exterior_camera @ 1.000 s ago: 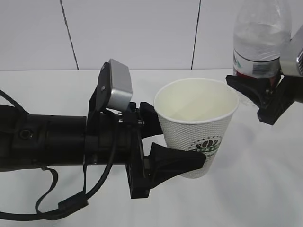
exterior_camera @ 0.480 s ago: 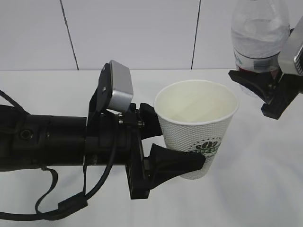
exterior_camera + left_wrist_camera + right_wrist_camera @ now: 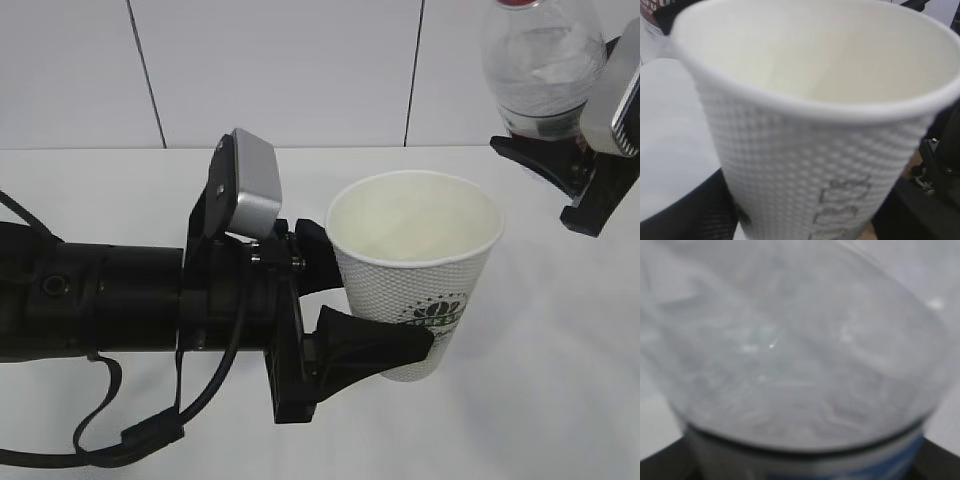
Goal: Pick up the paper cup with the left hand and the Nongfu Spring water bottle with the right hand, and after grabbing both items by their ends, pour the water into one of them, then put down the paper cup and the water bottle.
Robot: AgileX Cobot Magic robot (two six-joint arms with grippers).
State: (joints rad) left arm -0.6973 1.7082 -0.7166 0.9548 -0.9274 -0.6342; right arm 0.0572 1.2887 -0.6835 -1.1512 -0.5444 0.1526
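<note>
Cup held left, bottle held right, both clear of the table.

Paper cup upright, mouth open upward, cream inside, clamped by left hand with one finger behind the wall, one in front near the green logo. Nongfu Spring water bottle up and right of the cup's rim, apart from it, gripped at its lower body by right hand. White table beneath; pale panelled wall behind.
</note>
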